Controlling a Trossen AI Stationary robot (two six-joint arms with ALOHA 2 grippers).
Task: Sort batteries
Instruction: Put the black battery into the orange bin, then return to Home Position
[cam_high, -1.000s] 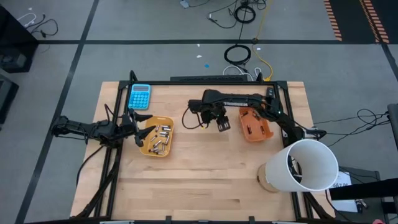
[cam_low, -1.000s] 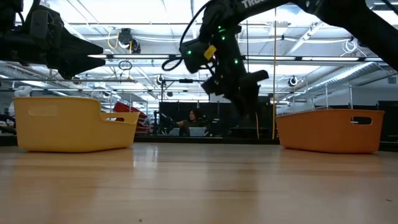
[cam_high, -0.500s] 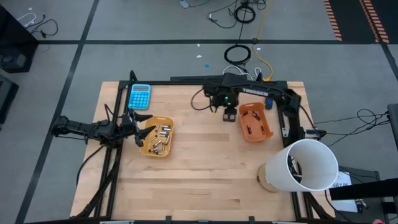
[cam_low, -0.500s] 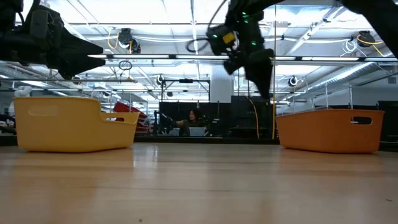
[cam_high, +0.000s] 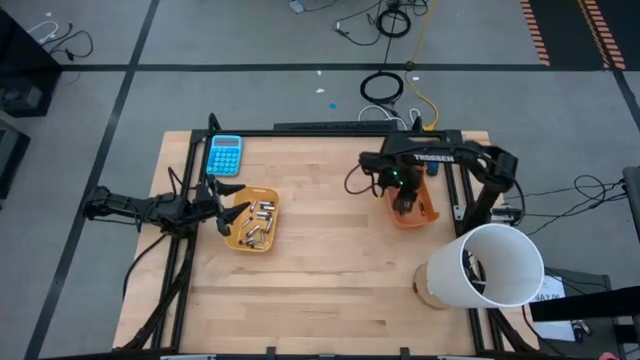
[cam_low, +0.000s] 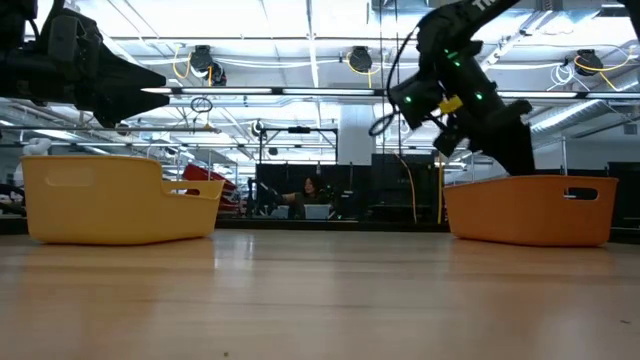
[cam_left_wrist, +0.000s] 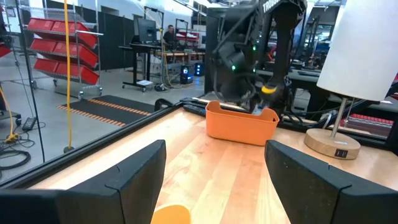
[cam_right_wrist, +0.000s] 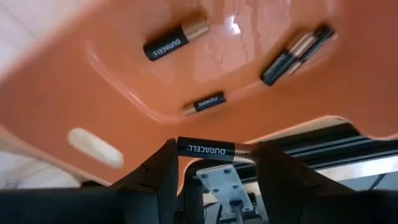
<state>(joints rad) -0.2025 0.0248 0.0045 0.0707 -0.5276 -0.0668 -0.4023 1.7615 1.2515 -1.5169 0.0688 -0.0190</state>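
My right gripper (cam_high: 403, 203) hangs over the right orange tray (cam_high: 425, 212) and is shut on one dark battery (cam_right_wrist: 205, 150). Several more dark batteries (cam_right_wrist: 171, 45) lie on that tray's floor (cam_right_wrist: 124, 81). The left orange tray (cam_high: 268, 240) holds a heap of silvery and dark batteries (cam_high: 258, 216). My left gripper (cam_high: 226, 206) waits open just left of it, at the table's left edge; in the left wrist view its fingers (cam_left_wrist: 140, 171) stand wide apart above the tray's rim (cam_left_wrist: 170, 214). My right gripper holds the dark battery (cam_right_wrist: 214, 150) between its two fingers (cam_right_wrist: 163, 171). The battery lies across the gap, one end toward each finger. The fingers point down from above. The battery is lifted clear, level, over the right tray's floor.
A blue calculator (cam_high: 225, 155) lies at the far left corner. A lamp with a big white shade (cam_high: 492, 265) stands on a wooden base at the near right. A black frame (cam_high: 330, 131) runs along the far edge. Bare wood lies between the trays.
My right gripper has swung from the middle of the table toward the right edge, turning about as it went, and has come over the right tray. The left arm and both trays have kept still.
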